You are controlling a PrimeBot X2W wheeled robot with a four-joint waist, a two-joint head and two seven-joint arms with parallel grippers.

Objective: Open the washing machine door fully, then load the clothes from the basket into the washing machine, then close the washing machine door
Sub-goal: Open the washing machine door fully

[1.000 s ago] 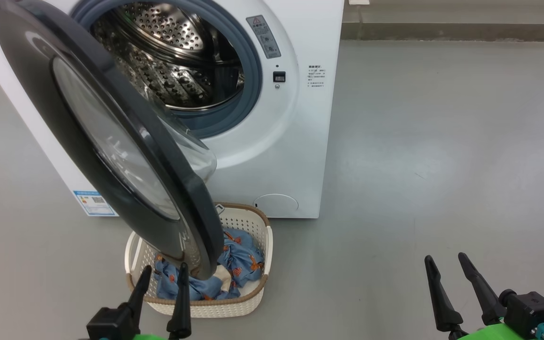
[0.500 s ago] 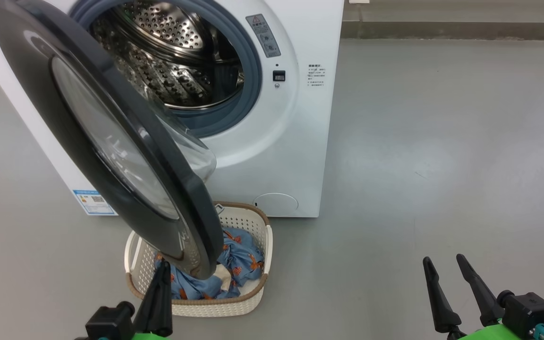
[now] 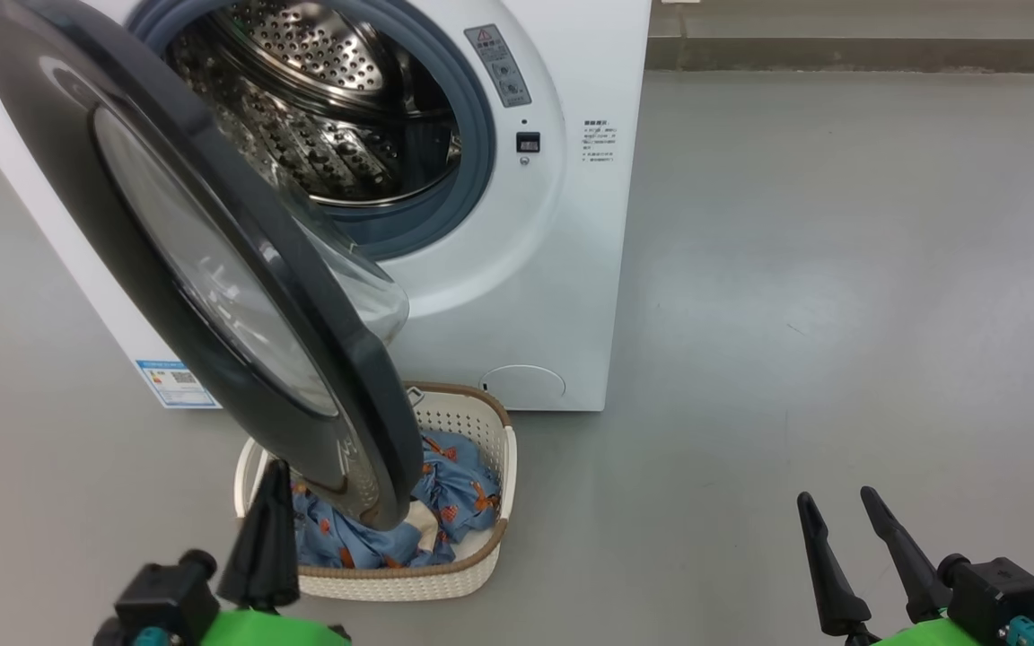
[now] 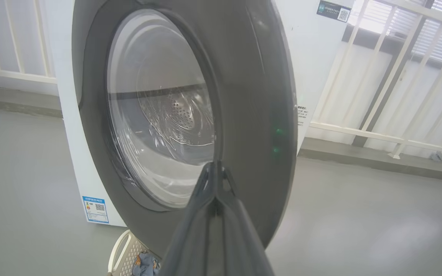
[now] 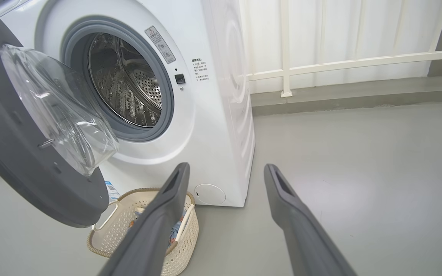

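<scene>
The white washing machine [image 3: 562, 269] stands at the upper left, its steel drum exposed. Its round black door [image 3: 185, 251] hangs partly open, swung out over the cream basket [image 3: 472, 574] on the floor. Light-blue printed clothes [image 3: 459, 489] lie in the basket, partly hidden by the door. My left gripper [image 3: 273, 480] is shut and empty, its tips just in front of the door's lower edge, near the basket's left side. In the left wrist view the shut fingertips [image 4: 215, 168] point at the door's outer face [image 4: 251, 96]. My right gripper [image 3: 836, 507] stands open at the lower right, over bare floor.
Grey floor [image 3: 840, 269] stretches to the right of the machine. A low kerb [image 3: 840, 54] runs along the back, with a white railing [image 5: 320, 65] above it. A blue label sticker [image 3: 167, 381] sits low on the machine's left side.
My left gripper has shut with nothing in it and drifted left and slightly back. The right gripper has barely shifted. Door, basket and clothes stay put.
</scene>
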